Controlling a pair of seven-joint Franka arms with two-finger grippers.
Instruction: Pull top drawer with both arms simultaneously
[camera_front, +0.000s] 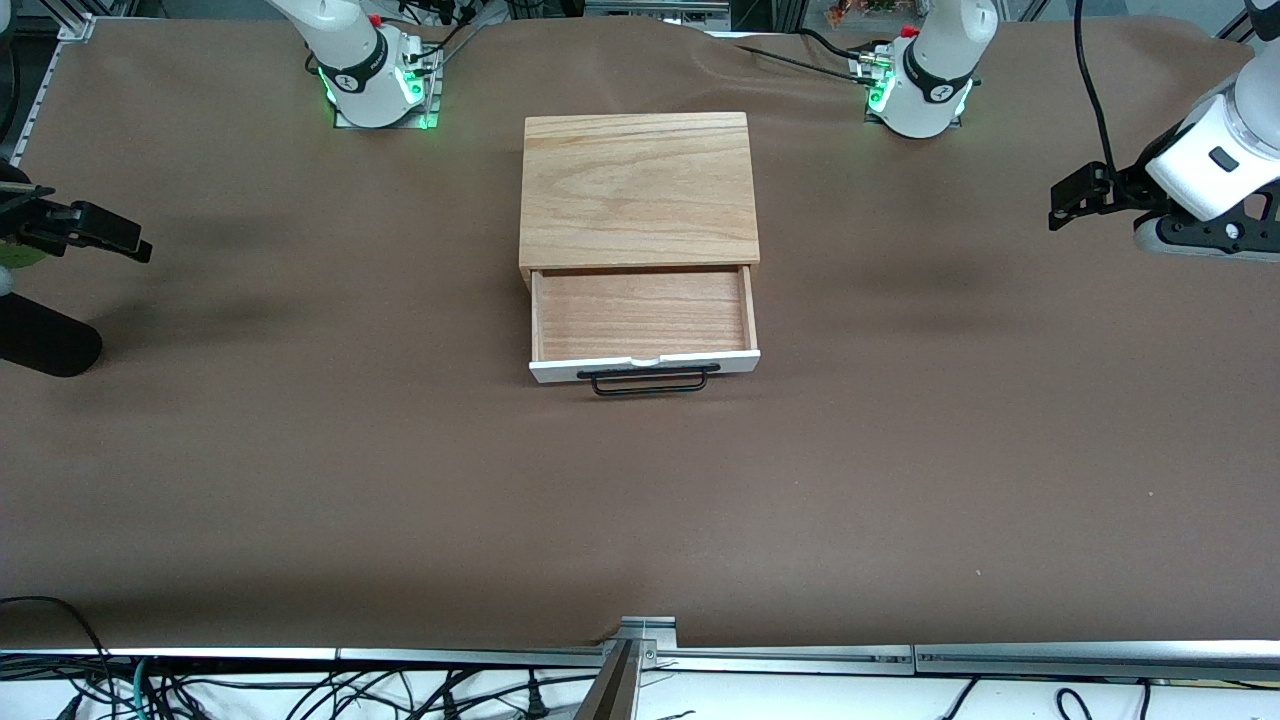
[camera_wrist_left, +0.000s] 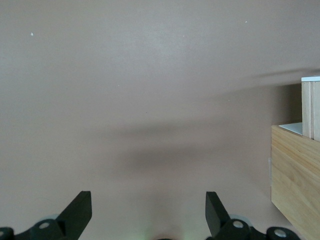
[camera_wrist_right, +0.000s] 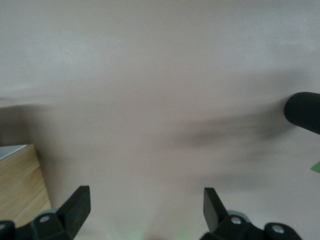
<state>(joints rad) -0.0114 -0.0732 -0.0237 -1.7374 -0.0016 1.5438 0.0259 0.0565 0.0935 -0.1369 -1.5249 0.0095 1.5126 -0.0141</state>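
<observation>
A brown table (camera_front: 300, 450) fills the room's middle, with a light oak casing (camera_front: 638, 185) standing midway between the two grippers. The top drawer (camera_front: 642, 318) is pulled out of it toward the front camera, its white front panel (camera_front: 645, 367) and black wire handle (camera_front: 648, 380) well apart from either gripper. The left gripper (camera_wrist_left: 148, 212) hangs over bare table at the left arm's end, fingers spread wide, holding nothing. The right gripper (camera_wrist_right: 146, 210) hangs over the right arm's end, equally wide and empty; the dark cylinder (camera_wrist_right: 305, 111) near it may be a camera mount.
</observation>
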